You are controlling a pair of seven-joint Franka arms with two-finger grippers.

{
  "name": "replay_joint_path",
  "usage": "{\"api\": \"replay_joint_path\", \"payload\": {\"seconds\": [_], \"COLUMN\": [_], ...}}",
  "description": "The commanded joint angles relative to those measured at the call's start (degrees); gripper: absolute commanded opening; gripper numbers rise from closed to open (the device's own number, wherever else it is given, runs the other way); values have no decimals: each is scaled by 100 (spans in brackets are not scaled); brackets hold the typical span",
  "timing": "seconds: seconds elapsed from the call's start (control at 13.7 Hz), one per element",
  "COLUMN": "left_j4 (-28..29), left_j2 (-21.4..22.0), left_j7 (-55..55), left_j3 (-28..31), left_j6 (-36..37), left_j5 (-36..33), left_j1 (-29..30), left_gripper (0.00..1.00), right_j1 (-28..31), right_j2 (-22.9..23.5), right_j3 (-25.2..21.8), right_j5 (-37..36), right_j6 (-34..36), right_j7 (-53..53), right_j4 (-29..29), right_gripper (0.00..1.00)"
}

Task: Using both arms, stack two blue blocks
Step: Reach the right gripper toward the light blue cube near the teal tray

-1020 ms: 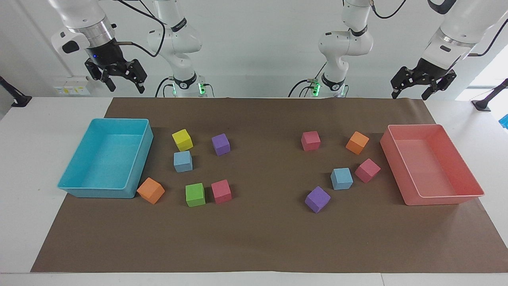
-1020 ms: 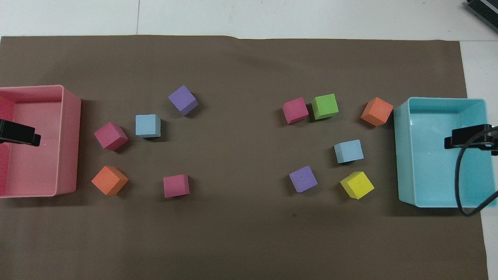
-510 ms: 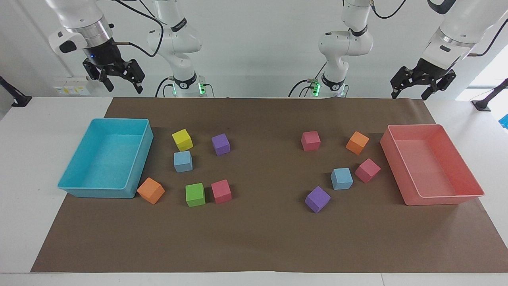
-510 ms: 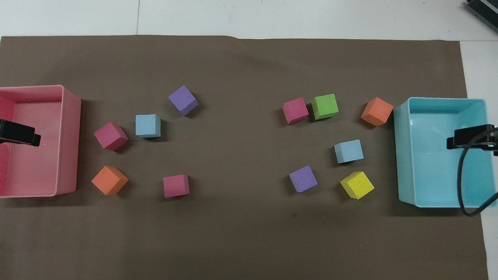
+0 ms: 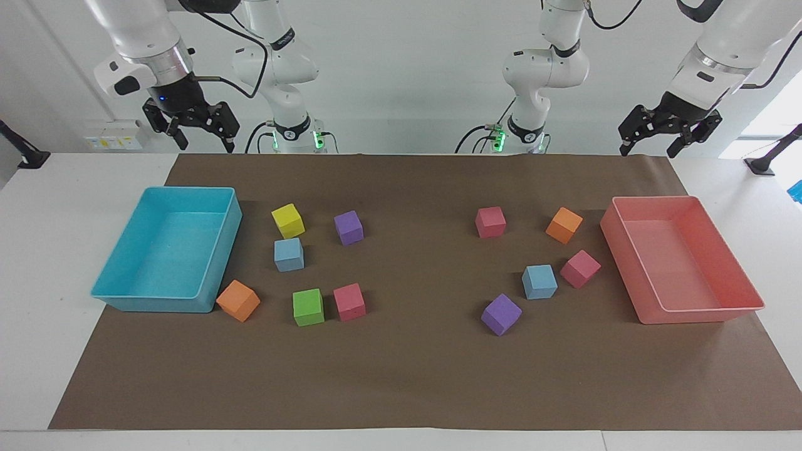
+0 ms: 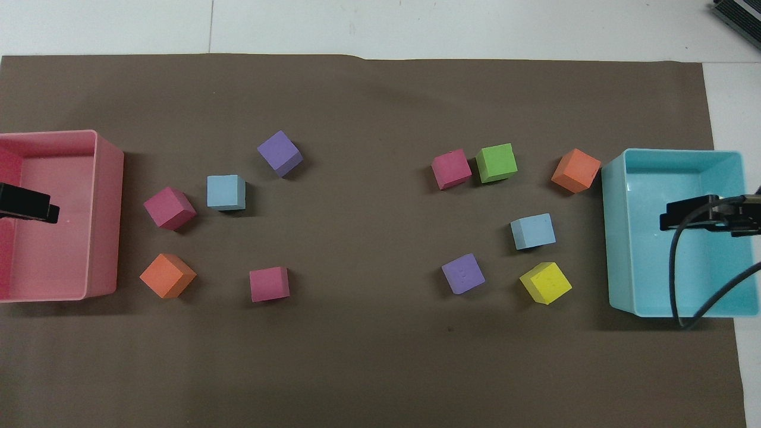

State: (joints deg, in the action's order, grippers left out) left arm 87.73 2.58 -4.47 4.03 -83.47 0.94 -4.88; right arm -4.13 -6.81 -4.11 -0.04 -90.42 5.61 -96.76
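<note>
Two light-blue blocks lie apart on the brown mat. One blue block [image 5: 289, 254] [image 6: 533, 231] sits toward the right arm's end, next to a yellow cube [image 5: 288, 220]. The other blue block [image 5: 539, 281] [image 6: 226, 192] sits toward the left arm's end, beside a pink cube [image 5: 580, 269]. My right gripper [image 5: 207, 143] [image 6: 689, 220] hangs open and empty, high over the cyan tray [image 5: 113, 294]. My left gripper [image 5: 647, 150] [image 6: 30, 205] hangs open and empty, high over the pink tray [image 5: 702, 313].
Near the first blue block lie purple [image 5: 348, 227], green [image 5: 308, 307], pink [image 5: 349, 302] and orange [image 5: 238, 300] cubes. Near the other lie purple [image 5: 501, 314], pink [image 5: 490, 222] and orange [image 5: 564, 225] cubes. A tray stands at each end of the mat.
My right gripper has swung over the cyan tray toward the table's middle and come slightly lower. My left gripper has hardly moved. No block has moved.
</note>
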Motion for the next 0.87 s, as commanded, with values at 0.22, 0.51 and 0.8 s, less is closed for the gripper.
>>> {"api": "replay_joint_path", "payload": {"seconds": [0.22, 0.51, 0.8], "left_j4": [52, 34, 34], "left_j2": [85, 50, 58], "left_j7": [-63, -45, -71], "left_j3": [-43, -43, -51], "left_j6": [-82, -152, -258], "left_j5": [-33, -59, -33], "left_j1": [58, 48, 75], "left_gripper": [100, 100, 100], "right_j1": [-210, -457, -562], "right_j2": [215, 391, 733], "right_j3": [25, 25, 33], "right_j5": [-102, -84, -67], "right_j6": [-958, -1450, -2074], "right_j7": [-156, -130, -104], "right_j4": [-720, -1186, -1476], "right_gripper": [100, 100, 100]}}
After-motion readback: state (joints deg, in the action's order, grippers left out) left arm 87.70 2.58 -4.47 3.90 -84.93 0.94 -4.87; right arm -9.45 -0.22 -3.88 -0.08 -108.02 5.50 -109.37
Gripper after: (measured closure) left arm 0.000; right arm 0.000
